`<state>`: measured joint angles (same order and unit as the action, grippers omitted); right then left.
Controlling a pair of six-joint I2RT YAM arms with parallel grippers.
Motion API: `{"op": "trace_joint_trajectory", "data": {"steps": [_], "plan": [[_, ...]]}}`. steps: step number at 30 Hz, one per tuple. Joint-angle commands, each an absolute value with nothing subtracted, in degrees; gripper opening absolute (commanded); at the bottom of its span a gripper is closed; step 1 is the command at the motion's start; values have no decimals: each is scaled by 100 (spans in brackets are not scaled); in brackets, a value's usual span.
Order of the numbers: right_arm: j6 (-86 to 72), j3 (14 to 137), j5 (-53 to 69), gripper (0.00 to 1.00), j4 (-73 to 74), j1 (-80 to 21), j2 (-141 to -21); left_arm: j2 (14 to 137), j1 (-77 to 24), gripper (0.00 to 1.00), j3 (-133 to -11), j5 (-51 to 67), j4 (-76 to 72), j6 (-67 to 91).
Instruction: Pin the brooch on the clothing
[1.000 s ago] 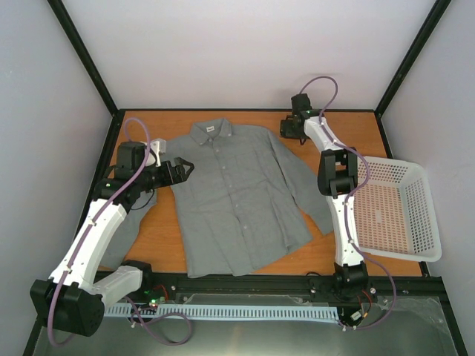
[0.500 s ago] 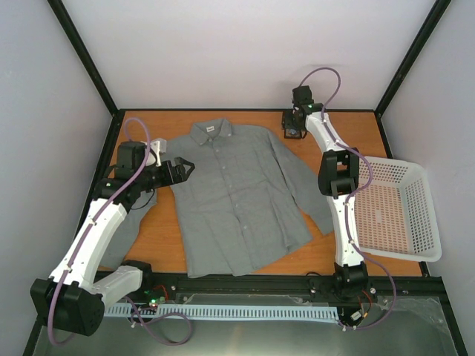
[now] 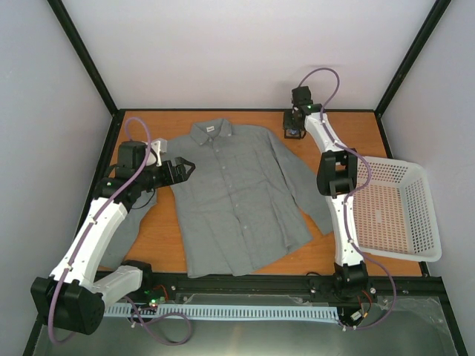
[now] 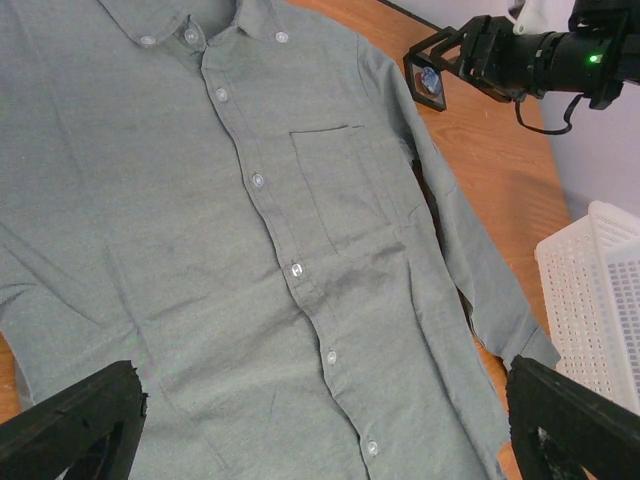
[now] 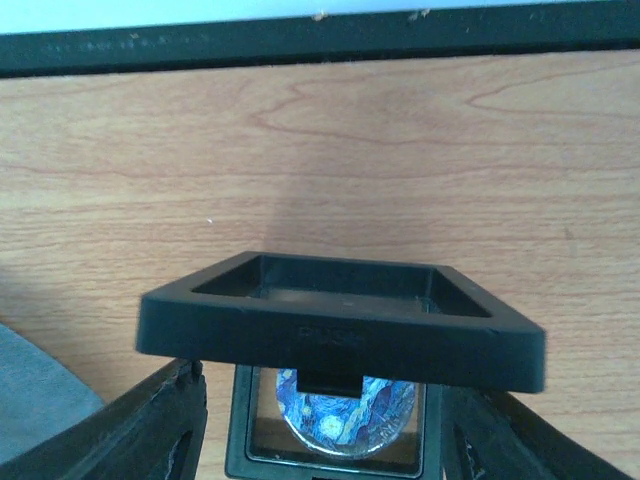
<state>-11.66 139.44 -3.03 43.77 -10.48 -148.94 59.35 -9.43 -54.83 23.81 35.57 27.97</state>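
Observation:
The grey shirt [image 3: 230, 200] lies flat on the wooden table, collar to the back; it fills the left wrist view [image 4: 200, 220]. The brooch [image 5: 345, 410], with a blue swirl face, lies in a small black square holder [image 5: 340, 320] whose lid stands raised above it. The holder [image 3: 295, 132] sits at the back of the table by the shirt's right shoulder, and also shows in the left wrist view [image 4: 428, 78]. My right gripper [image 5: 325, 445] is open, one finger on each side of the holder's base. My left gripper [image 3: 180, 169] is open and empty above the shirt's left shoulder.
A white perforated basket [image 3: 393, 211] stands at the right edge of the table, and its corner shows in the left wrist view [image 4: 600, 300]. A black frame rail [image 5: 320, 45] runs along the back edge just behind the holder. Bare wood [image 3: 349, 130] lies right of the holder.
My right gripper has shifted slightly up and toward the back over the holder, then held still. The left arm and the shirt have not moved.

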Motion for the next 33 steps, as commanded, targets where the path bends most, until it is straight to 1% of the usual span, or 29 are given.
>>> {"op": "trace_joint_trajectory", "data": {"steps": [1, 3, 7, 14, 27, 33], "plan": [[-1133, 14099, -421, 62, 4394, -1029, -15127, 5900, -932, 98, -5660, 2412, 3458, 2831], [-1128, 14102, -464, 62, 4395, -1028, -15171, 5897, -932, 98, -5652, 2403, 3463, 2826], [-1123, 14169, -478, 57, 4398, -1029, -15292, 5872, -932, 98, -5630, 2387, 3472, 2815], [-1070, 14271, -566, 53, 4392, -1028, -15445, 5887, -932, 98, -5634, 2367, 3474, 2795], [-866, 14351, -780, 54, 4415, -1037, -15727, 5912, -932, 98, -5634, 2362, 3490, 2742], [-848, 14487, -848, 52, 4592, -1085, -15816, 5911, -931, 98, -5634, 2368, 3464, 2751]]}}
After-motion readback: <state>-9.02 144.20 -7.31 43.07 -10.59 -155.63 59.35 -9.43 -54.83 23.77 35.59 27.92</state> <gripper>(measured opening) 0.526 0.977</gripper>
